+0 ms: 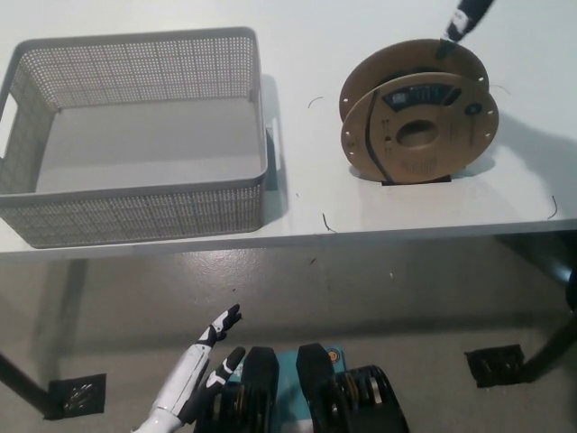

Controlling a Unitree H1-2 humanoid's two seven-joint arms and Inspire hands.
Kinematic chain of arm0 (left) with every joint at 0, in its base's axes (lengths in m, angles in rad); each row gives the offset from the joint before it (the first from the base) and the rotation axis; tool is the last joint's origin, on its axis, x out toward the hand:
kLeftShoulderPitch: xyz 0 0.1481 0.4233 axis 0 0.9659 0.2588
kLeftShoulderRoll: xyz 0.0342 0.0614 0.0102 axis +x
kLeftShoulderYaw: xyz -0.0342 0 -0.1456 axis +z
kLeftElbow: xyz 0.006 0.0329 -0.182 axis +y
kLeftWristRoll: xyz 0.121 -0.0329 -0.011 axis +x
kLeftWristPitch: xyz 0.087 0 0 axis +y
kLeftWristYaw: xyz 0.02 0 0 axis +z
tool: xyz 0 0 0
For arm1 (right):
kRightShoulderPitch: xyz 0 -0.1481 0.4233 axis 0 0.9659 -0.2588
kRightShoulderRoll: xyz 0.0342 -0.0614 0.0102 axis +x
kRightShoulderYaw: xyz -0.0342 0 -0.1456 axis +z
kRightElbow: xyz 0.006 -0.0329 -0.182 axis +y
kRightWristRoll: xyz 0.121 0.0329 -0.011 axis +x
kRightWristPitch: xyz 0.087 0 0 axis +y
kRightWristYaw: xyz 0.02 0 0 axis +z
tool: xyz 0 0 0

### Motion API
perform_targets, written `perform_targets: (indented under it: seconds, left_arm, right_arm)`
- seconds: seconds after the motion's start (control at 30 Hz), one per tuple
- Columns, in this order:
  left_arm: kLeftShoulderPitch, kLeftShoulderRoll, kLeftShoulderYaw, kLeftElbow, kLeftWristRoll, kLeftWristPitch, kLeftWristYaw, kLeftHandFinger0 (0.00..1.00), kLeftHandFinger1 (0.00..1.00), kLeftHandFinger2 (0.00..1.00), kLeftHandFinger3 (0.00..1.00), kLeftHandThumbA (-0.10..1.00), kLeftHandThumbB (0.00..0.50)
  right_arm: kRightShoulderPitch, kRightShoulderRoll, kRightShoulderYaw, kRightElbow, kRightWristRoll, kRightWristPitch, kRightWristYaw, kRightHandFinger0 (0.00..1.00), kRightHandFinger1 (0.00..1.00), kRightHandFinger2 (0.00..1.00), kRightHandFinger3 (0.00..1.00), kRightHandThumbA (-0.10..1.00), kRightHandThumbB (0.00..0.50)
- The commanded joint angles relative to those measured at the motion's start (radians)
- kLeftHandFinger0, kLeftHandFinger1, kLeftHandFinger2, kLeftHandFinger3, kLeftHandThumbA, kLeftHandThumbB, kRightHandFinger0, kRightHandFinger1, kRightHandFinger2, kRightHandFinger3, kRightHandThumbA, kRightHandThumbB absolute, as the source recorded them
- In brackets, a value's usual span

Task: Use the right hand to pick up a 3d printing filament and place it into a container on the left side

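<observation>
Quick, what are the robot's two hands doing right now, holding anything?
White left hand: open, empty, resting low beside the body.
Black right hand: only its tip shows, above the brown cardboard filament spool; cannot tell.

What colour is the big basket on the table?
The basket is light grey, with walls full of tiny holes; the head view shows it clearly.

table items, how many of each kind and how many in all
filament spool: 1
grey perforated basket: 1
loose filament scraps, such as the one near the table edge: 4 that I can make out
total: 6
</observation>
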Motion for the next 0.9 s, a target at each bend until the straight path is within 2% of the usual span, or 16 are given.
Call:
perform_targets:
  seconds: [0.0, 0.1, 0.13, 0.17, 0.2, 0.37, 0.4, 0.47, 0.5, 0.6, 0.67, 0.7, 0.77, 0.87]
  left_arm:
    - [0.008, 0.009, -0.010, -0.030, 0.003, -0.016, -0.013, 1.00, 1.00, 1.00, 1.00, 1.00, 0.255]
    - [0.010, 0.008, -0.012, -0.032, 0.009, -0.016, -0.012, 1.00, 1.00, 1.00, 1.00, 1.00, 0.252]
    - [0.011, 0.008, -0.011, -0.032, 0.009, -0.017, -0.012, 1.00, 1.00, 1.00, 1.00, 1.00, 0.250]
    - [0.013, 0.008, -0.010, -0.033, 0.007, -0.018, -0.012, 1.00, 1.00, 1.00, 1.00, 1.00, 0.250]
    - [0.013, 0.009, -0.010, -0.030, 0.005, -0.023, -0.012, 1.00, 1.00, 1.00, 1.00, 1.00, 0.253]
    - [0.011, 0.009, -0.010, -0.028, 0.006, -0.029, -0.011, 1.00, 1.00, 1.00, 1.00, 1.00, 0.266]
    - [0.011, 0.009, -0.010, -0.028, 0.003, -0.030, -0.013, 1.00, 1.00, 1.00, 1.00, 1.00, 0.268]
    - [0.009, 0.010, -0.011, -0.029, 0.001, -0.029, -0.016, 1.00, 1.00, 1.00, 1.00, 1.00, 0.267]
    - [0.010, 0.010, -0.011, -0.031, 0.002, -0.027, -0.017, 1.00, 1.00, 1.00, 1.00, 1.00, 0.261]
    - [0.011, 0.014, -0.009, -0.038, 0.000, -0.021, -0.022, 1.00, 1.00, 1.00, 1.00, 1.00, 0.260]
    - [0.013, 0.014, -0.008, -0.037, 0.005, -0.023, -0.021, 1.00, 1.00, 1.00, 1.00, 1.00, 0.257]
    - [0.013, 0.014, -0.008, -0.038, 0.005, -0.023, -0.022, 1.00, 1.00, 1.00, 1.00, 1.00, 0.257]
    - [0.014, 0.014, -0.009, -0.036, 0.001, -0.021, -0.026, 1.00, 1.00, 1.00, 1.00, 1.00, 0.258]
    - [0.013, 0.014, -0.010, -0.032, 0.004, -0.029, -0.025, 1.00, 1.00, 1.00, 1.00, 1.00, 0.249]
  right_arm:
    - [-0.168, 0.043, 0.021, 0.133, -0.066, -0.098, 0.084, 1.00, 1.00, 1.00, 1.00, 1.00, 0.402]
    - [-0.169, 0.072, 0.029, 0.180, -0.084, -0.124, 0.072, 1.00, 1.00, 1.00, 1.00, 1.00, 0.366]
    - [-0.173, 0.082, 0.041, 0.196, -0.099, -0.119, 0.071, 1.00, 1.00, 1.00, 1.00, 1.00, 0.392]
    - [-0.182, 0.093, 0.054, 0.219, -0.119, -0.113, 0.071, 1.00, 1.00, 1.00, 1.00, 1.00, 0.394]
    - [-0.179, 0.102, 0.054, 0.233, -0.122, -0.128, 0.057, 1.00, 1.00, 1.00, 1.00, 1.00, 0.360]
    - [-0.177, 0.149, 0.068, 0.322, -0.173, -0.099, 0.000, 1.00, 1.00, 1.00, 1.00, 1.00, 0.395]
    - [-0.173, 0.155, 0.072, 0.346, -0.172, -0.140, 0.024, 1.00, 1.00, 1.00, 1.00, 1.00, 0.318]
    - [-0.165, 0.162, 0.066, 0.380, -0.166, -0.193, 0.047, 1.00, 1.00, 1.00, 1.00, 1.00, 0.299]
    - [-0.156, 0.165, 0.066, 0.388, -0.171, -0.209, 0.034, 1.00, 1.00, 1.00, 1.00, 1.00, 0.321]
    - [-0.133, 0.185, 0.074, 0.424, -0.197, -0.223, 0.009, 1.00, 1.00, 1.00, 1.00, 1.00, 0.346]
    - [-0.121, 0.198, 0.097, 0.437, -0.232, -0.218, -0.007, 1.00, 1.00, 1.00, 1.00, 1.00, 0.402]
    - [-0.118, 0.202, 0.103, 0.443, -0.241, -0.221, -0.009, 1.00, 1.00, 1.00, 1.00, 1.00, 0.413]
    - [-0.096, 0.214, 0.106, 0.467, -0.254, -0.230, -0.032, 1.00, 1.00, 1.00, 1.00, 1.00, 0.403]
    - [-0.065, 0.238, 0.115, 0.515, -0.271, -0.222, -0.015, 1.00, 1.00, 1.00, 1.00, 1.00, 0.433]
